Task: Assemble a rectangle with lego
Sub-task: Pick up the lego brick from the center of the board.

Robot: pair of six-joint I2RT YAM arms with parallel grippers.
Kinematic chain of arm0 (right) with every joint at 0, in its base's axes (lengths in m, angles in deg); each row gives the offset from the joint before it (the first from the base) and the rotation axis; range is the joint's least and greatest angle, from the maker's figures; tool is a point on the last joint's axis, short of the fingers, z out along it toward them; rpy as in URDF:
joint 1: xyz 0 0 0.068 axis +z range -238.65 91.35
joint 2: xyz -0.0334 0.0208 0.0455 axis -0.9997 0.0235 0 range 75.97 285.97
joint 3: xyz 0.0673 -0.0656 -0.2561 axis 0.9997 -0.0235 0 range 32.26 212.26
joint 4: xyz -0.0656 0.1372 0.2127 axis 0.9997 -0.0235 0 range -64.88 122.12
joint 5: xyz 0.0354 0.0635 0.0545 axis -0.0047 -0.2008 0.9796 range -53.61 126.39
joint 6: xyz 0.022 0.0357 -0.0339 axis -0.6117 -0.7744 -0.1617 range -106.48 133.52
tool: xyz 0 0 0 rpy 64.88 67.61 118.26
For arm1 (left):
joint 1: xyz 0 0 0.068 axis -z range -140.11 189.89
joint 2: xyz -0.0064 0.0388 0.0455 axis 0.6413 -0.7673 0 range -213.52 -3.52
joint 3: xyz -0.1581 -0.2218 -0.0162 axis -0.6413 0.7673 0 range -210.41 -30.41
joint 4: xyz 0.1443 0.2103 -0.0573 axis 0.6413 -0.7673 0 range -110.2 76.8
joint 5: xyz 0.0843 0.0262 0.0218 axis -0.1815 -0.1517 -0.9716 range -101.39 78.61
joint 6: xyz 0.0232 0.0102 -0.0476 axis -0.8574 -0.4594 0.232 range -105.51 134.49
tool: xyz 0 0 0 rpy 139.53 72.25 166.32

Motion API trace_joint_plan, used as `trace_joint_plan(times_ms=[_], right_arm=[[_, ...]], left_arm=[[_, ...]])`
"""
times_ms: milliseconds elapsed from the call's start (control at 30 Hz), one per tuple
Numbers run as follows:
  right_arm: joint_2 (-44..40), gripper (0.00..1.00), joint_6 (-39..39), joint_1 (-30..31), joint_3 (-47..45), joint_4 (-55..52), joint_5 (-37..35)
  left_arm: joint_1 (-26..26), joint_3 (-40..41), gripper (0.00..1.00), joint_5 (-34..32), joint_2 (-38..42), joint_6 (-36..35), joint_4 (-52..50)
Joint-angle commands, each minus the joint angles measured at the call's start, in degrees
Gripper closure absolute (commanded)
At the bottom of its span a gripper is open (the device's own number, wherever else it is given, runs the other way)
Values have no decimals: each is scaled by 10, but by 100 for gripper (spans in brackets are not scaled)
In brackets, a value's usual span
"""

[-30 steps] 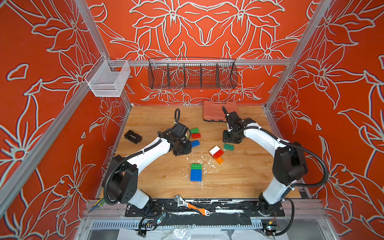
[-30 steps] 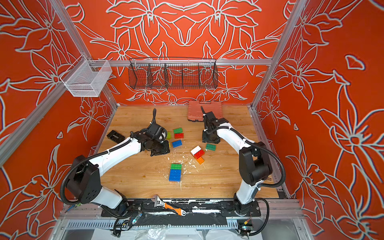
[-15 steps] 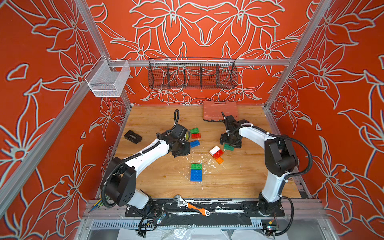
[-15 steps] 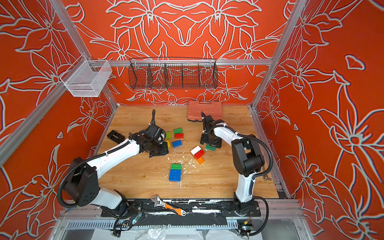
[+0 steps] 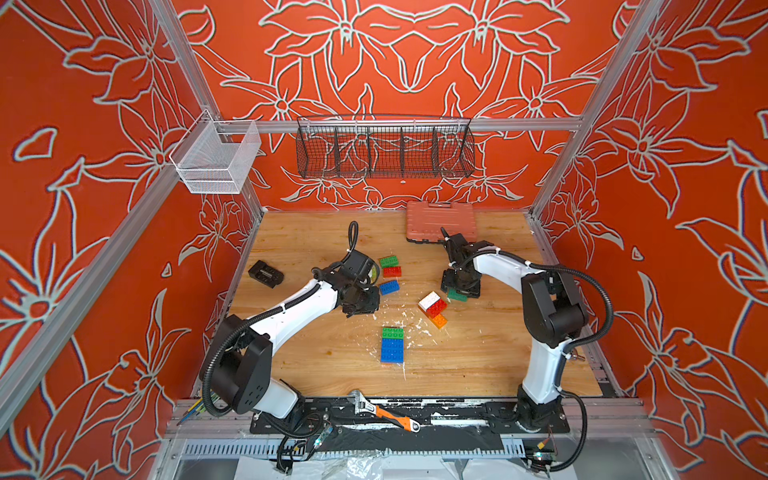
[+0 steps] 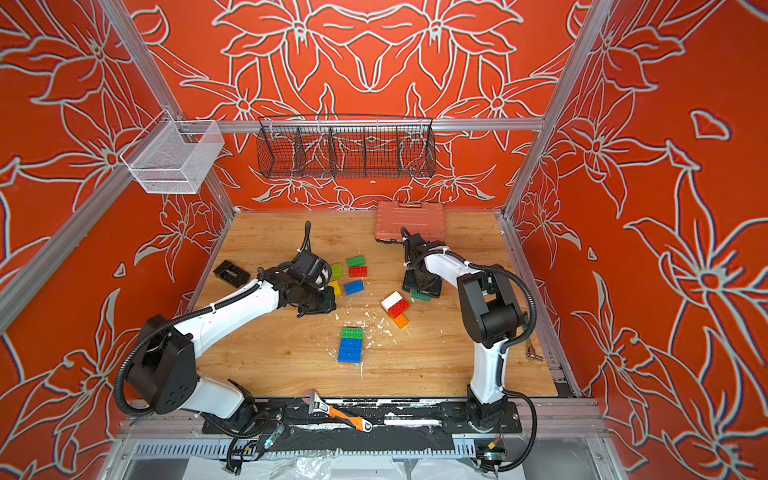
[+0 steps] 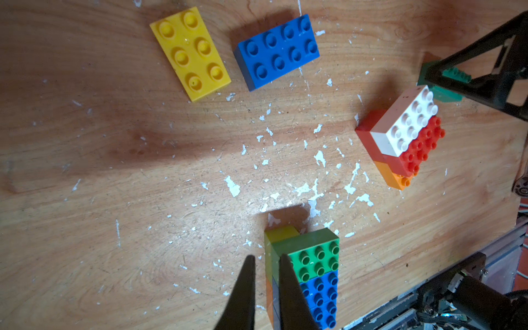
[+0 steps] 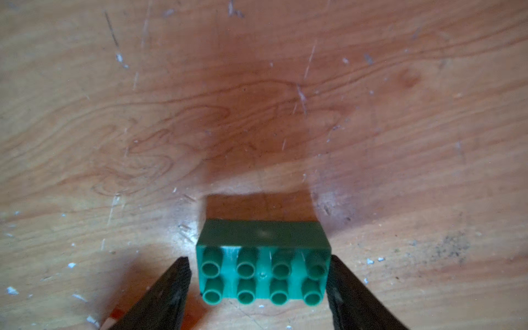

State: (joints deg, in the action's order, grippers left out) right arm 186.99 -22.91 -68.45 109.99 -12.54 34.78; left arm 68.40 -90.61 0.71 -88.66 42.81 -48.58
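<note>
My right gripper [image 8: 258,258] stands open over a dark green lego brick [image 8: 264,274] that lies flat on the table, one finger at each short end. One finger touches the brick and the other is just clear of it. Both top views show this brick [image 5: 457,296] [image 6: 420,296] half hidden under the gripper [image 5: 459,286]. My left gripper [image 7: 267,257] is shut and empty. It hovers beside a green-and-blue stack [image 7: 317,274] [image 5: 392,345] with yellow and orange bricks beneath. A white, red and orange stack [image 5: 433,305] lies between the arms.
Loose yellow [image 7: 190,54], blue [image 5: 389,286], red [image 5: 392,272], green [image 5: 388,261] and lime [image 6: 336,270] bricks lie near the left gripper [image 5: 361,305]. A salmon case [image 5: 440,222] sits at the back. There is a black block [image 5: 266,273] at the left edge and a wrench [image 5: 384,413] on the front rail.
My right gripper has moved forward from near the case and come down over the dark green brick, while its elbow swung in. The left arm has hardly moved.
</note>
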Motion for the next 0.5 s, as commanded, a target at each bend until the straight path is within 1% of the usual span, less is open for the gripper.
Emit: trace_joint_plan(times_ms=[0,133,233,300,367,467], right_arm=[[18,30,-1,-3,16,-7,-11],[17,35,8,-3,17,-7,-17],[20,35,16,-3,21,-13,-20],[18,32,17,-3,20,-11,-17],[14,27,18,-3,21,-8,-14],[11,26,22,-3,26,-9,-11]], left_arm=[[3,1,84,6,-1,-9,-3],[3,1,84,7,-2,-9,-3],[3,-1,84,10,-6,-10,-2],[3,-3,84,13,-9,-10,-2],[3,-5,84,14,-13,-12,-3],[3,-7,84,15,-15,-12,-4]])
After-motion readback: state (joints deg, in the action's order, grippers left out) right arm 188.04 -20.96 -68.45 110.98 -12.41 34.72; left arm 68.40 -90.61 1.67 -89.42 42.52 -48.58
